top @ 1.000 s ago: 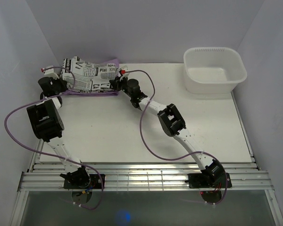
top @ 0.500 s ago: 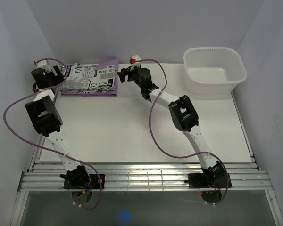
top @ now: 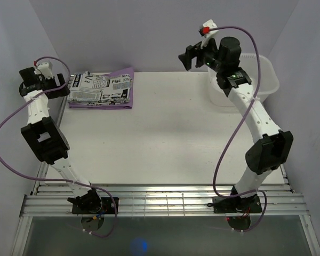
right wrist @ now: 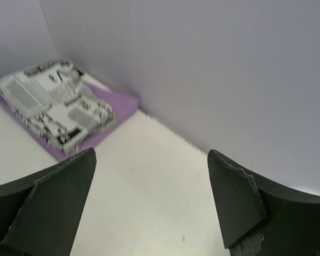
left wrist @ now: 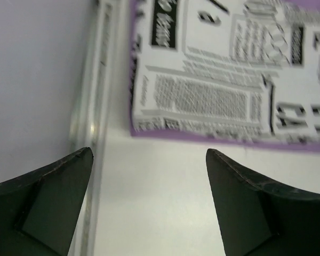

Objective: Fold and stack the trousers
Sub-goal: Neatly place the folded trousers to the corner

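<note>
Likely soft, light and floppy, so best pinched at a folded edge, the trousers (top: 100, 88) lay folded atop the purple cloth (top: 126, 73) — left tool (left wrist: 149, 154) just beside it, right tool (right wrist: 152, 154) well apart, both gaping, empty.

- On the trousers (top: 101, 90), which lie folded at the far left corner of the table (top: 165, 138), the top view shows big black letters that read "Plac".
- Beside this word stand smaller signs, perhaps "10%"; this is not sure.
- In the left wrist view a big "P" is cut at the picture's edge.
- The fine text blocks are too small or too blurred to read.
</note>
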